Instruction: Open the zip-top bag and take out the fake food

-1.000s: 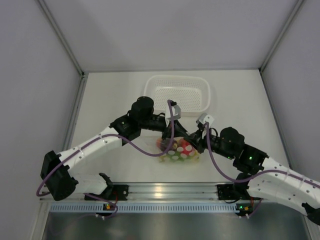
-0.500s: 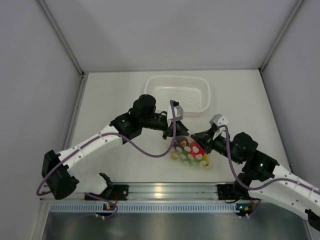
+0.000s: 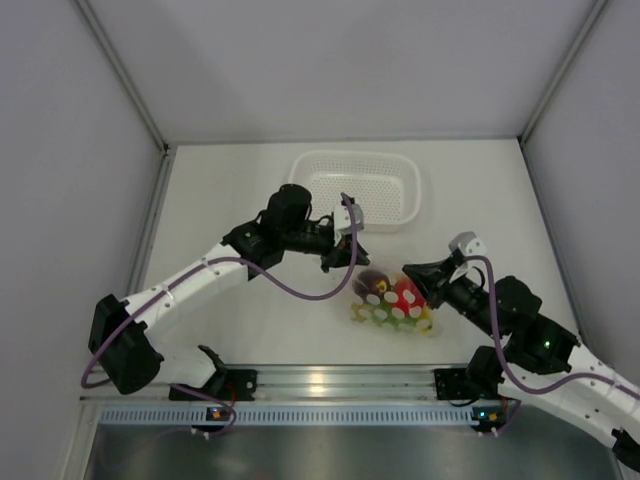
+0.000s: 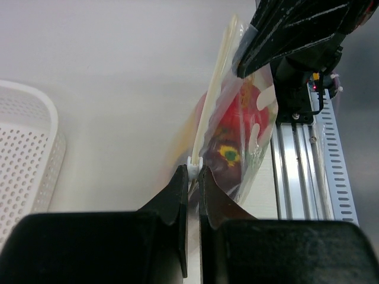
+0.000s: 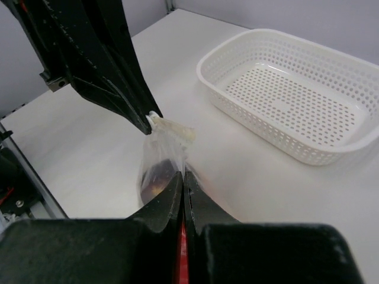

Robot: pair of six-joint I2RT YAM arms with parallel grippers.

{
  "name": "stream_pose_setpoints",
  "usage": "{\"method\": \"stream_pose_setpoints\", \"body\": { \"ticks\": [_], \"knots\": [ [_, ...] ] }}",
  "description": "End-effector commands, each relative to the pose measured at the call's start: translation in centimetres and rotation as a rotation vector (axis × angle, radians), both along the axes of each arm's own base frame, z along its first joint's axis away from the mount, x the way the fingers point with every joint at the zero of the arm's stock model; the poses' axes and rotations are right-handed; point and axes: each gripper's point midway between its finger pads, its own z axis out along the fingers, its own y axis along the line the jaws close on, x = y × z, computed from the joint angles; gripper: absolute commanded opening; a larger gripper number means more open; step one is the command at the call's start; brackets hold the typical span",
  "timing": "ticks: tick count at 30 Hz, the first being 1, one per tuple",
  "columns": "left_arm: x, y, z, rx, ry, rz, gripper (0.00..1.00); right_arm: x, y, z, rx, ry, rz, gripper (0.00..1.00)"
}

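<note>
Top external view: bag [image 3: 385, 312], food [image 3: 405, 292] inside, hangs above the bench [image 3: 220, 200]. Left hand [image 4: 192, 172] pinches its white zip tab [image 4: 193, 161]; right hand [image 5: 183, 176] clamps the opposite end. Unzipping seems under way; next, the tab likely needs drawing along the strip [image 4: 213, 100].

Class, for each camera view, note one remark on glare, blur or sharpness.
Top external: glare on the silver metal rail. Left wrist: the clear dotted plastic zip-top bag looks soft. Right wrist: the white perforated plastic basket is sharp; the right hand is featureless black.
</note>
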Motion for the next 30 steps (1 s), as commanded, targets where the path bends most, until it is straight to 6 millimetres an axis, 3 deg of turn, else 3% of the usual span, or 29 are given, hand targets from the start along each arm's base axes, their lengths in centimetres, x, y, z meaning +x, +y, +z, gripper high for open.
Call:
{"method": "stream_pose_setpoints", "body": {
  "ticks": [1,12,20,23,28,29,30],
  "knots": [
    [2.0,1.4,-0.8,0.032,-0.007,0.074,0.00,1.4,-3.5,4.8,0.136,-0.043,-0.190,0.00],
    [5.0,6.0,-4.8,0.074,0.139,0.228,0.00,2.1,-7.3,5.6,0.197,-0.041,-0.368,0.00],
    [6.7,8.6,-6.6,0.062,0.220,0.301,0.00,2.4,-7.6,5.2,0.220,-0.044,-0.397,0.00],
    [6.5,8.9,-7.3,0.058,0.242,0.298,0.00,2.7,-7.4,4.7,0.205,-0.034,-0.403,0.00],
    [5.7,9.4,-6.5,0.015,0.225,0.279,0.00,2.4,-6.2,4.4,0.198,-0.032,-0.345,0.00],
    [5.5,9.2,-5.8,-0.001,0.221,0.263,0.11,2.2,-5.7,4.4,0.191,-0.040,-0.316,0.00],
    [5.1,9.0,-5.2,-0.017,0.221,0.237,0.29,1.8,-4.9,4.4,0.184,-0.042,-0.261,0.00]
  ]
}}
